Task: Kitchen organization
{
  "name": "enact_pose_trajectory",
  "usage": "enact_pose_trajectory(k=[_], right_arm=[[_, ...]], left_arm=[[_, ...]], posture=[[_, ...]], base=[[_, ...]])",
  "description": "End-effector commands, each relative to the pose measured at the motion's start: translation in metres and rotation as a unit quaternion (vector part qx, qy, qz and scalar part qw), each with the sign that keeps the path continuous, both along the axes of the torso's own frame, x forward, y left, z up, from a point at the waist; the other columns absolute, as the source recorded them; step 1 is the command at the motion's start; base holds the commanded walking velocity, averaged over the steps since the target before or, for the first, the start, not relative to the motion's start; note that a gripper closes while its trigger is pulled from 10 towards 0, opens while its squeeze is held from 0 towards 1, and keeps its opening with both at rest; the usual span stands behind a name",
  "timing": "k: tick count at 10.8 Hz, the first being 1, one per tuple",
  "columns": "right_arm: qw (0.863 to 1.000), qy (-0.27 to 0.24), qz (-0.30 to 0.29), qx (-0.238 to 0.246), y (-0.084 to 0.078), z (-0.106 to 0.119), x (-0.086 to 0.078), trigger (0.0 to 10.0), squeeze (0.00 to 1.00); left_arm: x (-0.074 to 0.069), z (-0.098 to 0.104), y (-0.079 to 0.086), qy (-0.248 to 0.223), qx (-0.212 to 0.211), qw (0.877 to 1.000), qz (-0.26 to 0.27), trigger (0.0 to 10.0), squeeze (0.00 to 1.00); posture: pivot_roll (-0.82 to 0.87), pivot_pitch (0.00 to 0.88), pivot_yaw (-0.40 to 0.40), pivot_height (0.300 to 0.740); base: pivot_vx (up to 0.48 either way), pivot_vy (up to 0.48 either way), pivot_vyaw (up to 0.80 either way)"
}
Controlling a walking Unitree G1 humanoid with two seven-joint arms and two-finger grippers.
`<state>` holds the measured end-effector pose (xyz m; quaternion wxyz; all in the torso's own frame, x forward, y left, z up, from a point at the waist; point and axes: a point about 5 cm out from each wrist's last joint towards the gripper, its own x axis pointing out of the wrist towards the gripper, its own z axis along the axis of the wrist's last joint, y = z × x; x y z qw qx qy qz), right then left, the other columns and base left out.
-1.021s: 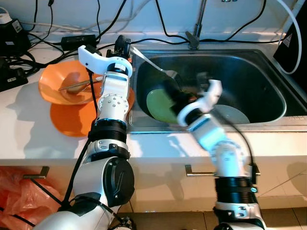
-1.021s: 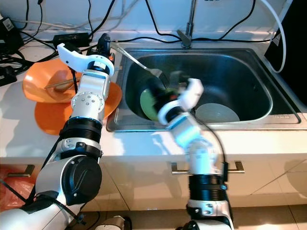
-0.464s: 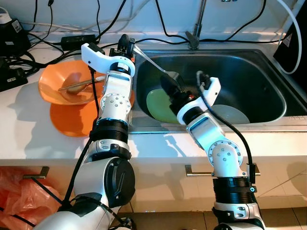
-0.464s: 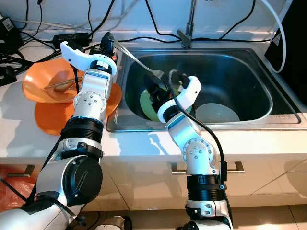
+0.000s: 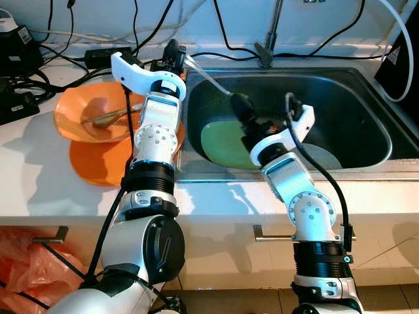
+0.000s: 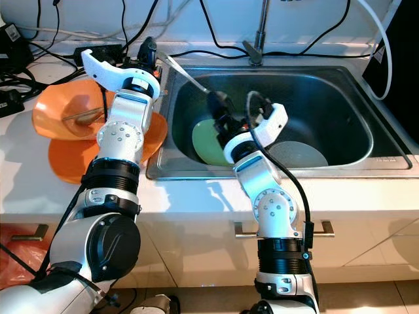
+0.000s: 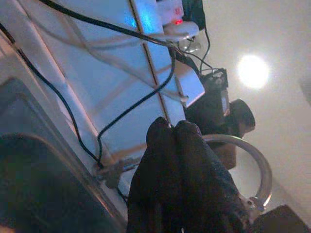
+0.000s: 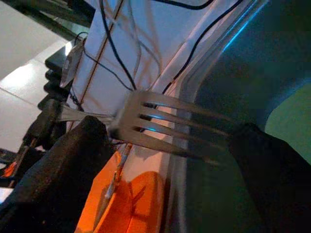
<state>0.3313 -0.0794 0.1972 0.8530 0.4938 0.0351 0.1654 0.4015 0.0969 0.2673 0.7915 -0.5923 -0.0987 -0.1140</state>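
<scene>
A: Fork (image 5: 208, 78) status?
B: Held in the air over the far-left corner of the sink (image 5: 366, 98). Left hand (image 5: 175, 57) has its fingers pressed together on the handle end. Tines run out from it toward the right hand (image 5: 241, 108).
A: Right hand on it too?
B: At the tine end, yes. In the right wrist view the tines (image 8: 170, 124) sit between its two black fingers (image 8: 63, 179), which stand spread apart. Can't tell if either finger actually touches the metal, so not calling it a grip.
A: What's under the right hand?
B: Green plate (image 5: 226, 144) leaning in the sink just below it. A grey plate (image 5: 321, 157) lies flat on the sink floor, beyond its wrist on the robot's right.
A: And round the left hand?
B: It sits above the sink's left rim. On the bench (image 5: 39, 190), off to its outer side, an orange bowl (image 5: 75, 114) with a utensil (image 5: 108, 118) lying in it, bowl resting on an orange plate (image 5: 98, 163). Black cables (image 5: 91, 55) run along the wall behind the hand, tap (image 5: 267, 49) at the back rim of the sink.
</scene>
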Motion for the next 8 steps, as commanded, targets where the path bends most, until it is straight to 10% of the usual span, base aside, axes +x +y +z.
enact_pose_trajectory(k=[1, 8], right_arm=[[0.998, -0.025, 0.024, 0.060, 0.029, 0.028, 0.002, 10.0, 1.00], [0.996, -0.027, 0.003, 0.091, 0.021, 0.038, 0.015, 10.0, 1.00]], left_arm=[[-0.006, -0.016, -0.021, 0.022, -0.029, 0.999, -0.032, 0.0, 0.00], [-0.006, -0.013, -0.049, 0.030, -0.046, 0.996, -0.069, 0.0, 0.00]], posture=[[0.08, 0.062, 0.040, 0.740], [0.08, 0.050, 0.033, 0.740]], base=[[0.000, 0.000, 0.00], [0.000, 0.000, 0.00]])
